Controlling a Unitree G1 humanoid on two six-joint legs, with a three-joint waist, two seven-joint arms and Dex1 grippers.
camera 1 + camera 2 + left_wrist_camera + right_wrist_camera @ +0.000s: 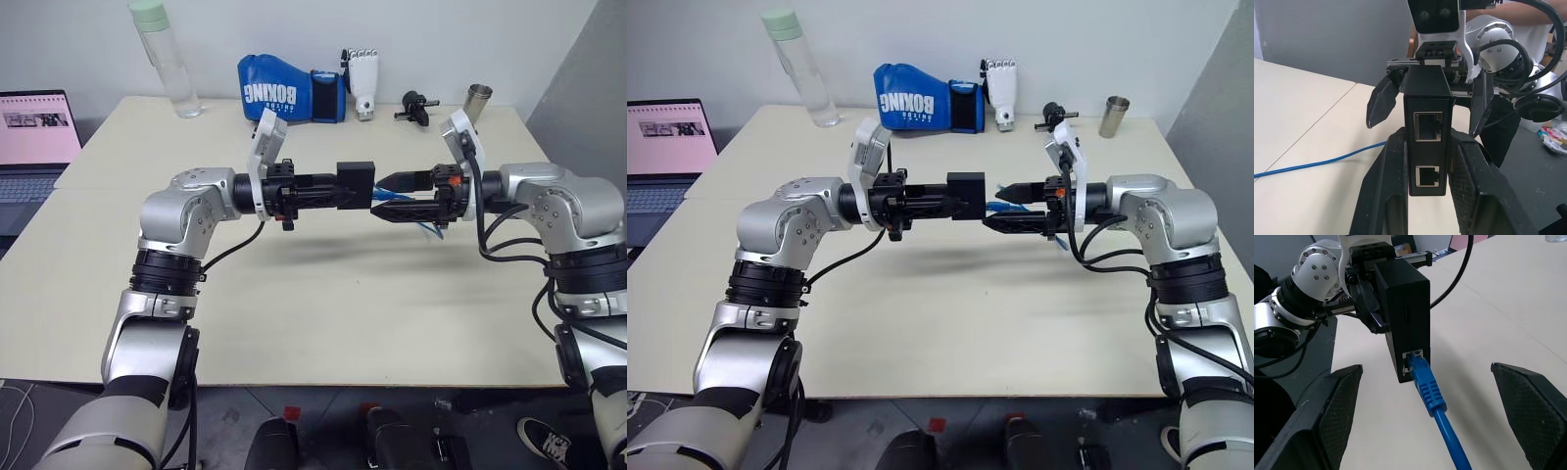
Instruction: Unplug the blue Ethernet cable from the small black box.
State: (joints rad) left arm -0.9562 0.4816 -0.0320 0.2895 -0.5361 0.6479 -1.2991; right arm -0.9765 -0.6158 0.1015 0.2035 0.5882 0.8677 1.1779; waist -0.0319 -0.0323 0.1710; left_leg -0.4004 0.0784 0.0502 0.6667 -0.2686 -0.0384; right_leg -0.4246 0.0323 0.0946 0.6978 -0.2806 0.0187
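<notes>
Left end effector (338, 188) around small black box (355, 184)

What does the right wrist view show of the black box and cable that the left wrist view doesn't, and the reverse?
Right wrist view: the blue Ethernet cable is still plugged into a port low on the small black box, and the right gripper stands wide open, a finger on each side of the plug, not touching it.
Left wrist view: the box's opposite face carries two empty ports, and the left gripper is shut on the box; the cable hangs above the table.
Both: the box held up by the left gripper, with the cable in sight.
</notes>
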